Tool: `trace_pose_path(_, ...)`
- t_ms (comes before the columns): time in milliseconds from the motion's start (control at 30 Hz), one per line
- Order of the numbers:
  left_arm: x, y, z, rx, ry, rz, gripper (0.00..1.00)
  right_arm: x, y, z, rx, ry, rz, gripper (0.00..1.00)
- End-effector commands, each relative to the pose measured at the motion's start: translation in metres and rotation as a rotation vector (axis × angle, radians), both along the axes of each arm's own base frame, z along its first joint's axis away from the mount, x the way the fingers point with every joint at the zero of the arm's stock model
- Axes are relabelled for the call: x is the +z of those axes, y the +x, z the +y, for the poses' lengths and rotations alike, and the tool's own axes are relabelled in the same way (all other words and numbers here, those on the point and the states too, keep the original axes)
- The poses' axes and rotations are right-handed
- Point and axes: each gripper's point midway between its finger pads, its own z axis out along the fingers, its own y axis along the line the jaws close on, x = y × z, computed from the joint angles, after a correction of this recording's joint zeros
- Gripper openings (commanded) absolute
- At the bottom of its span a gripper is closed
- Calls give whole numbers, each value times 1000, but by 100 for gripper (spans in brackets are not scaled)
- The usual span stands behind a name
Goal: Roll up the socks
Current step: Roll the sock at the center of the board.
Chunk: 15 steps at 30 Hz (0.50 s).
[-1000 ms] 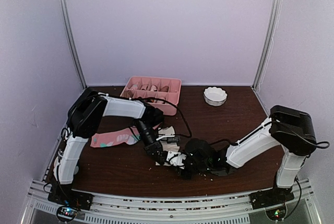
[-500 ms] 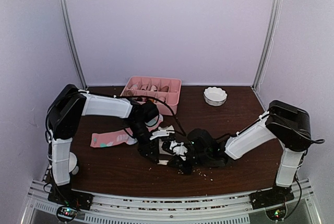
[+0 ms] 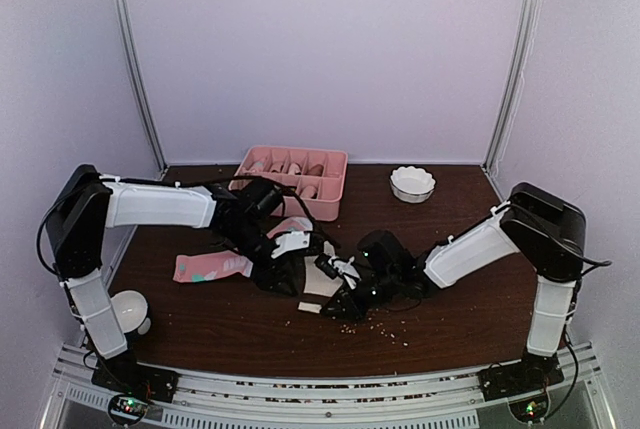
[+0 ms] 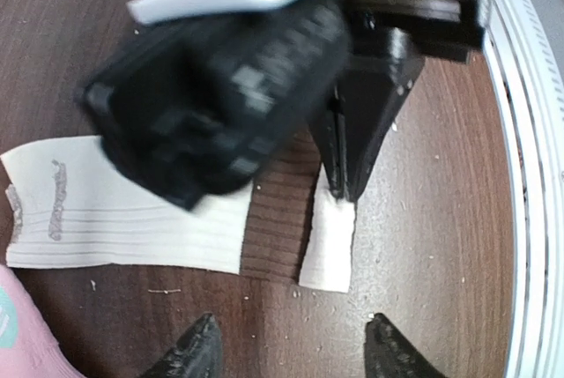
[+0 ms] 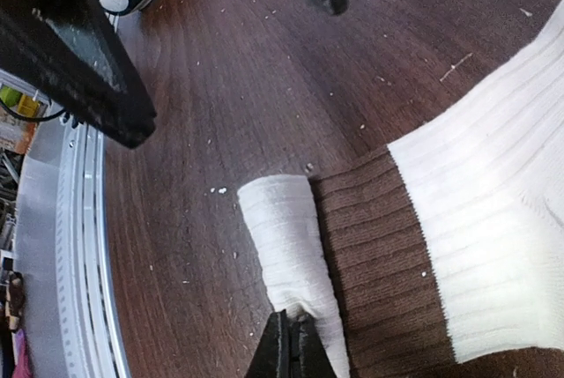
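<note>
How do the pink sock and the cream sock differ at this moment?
The pink sock lies loose, in neither claw; the cream sock has one end pinched by the right claw. Pink sock carries teal patches; cream sock has a brown ribbed band. Both rest on the table.

This is a robotics lab cell. Plain lilac panels (image 3: 330,49) set in metal posts (image 3: 135,59) box in a dark wood table (image 3: 470,199). A left arm (image 3: 155,204) and a right arm (image 3: 470,249) stand bolted to an aluminium rail (image 3: 320,387) along its near edge.
</note>
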Motion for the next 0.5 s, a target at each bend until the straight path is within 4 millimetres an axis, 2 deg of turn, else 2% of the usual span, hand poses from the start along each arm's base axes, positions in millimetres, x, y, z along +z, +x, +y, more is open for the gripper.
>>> trace_pose_path(0, -12, -7, 0, -70, -5, -28, 54, -37, -9, -21, -97, -133, 235, 0)
trace_pose_path(67, -22, -14, -1, -108, 19, -51, 52, -35, -8, -19, -106, -132, 267, 0)
trace_pose_path(233, -39, -28, -9, -186, 61, -151, 46, -43, -7, -22, -139, -173, 350, 0)
trace_pose_path(333, -40, -28, -16, -198, 54, -186, 43, -49, -7, -26, -161, -190, 397, 0)
trace_pose_path(467, -36, -22, -26, -197, 28, -243, 44, -60, -7, -32, -184, -207, 458, 0)
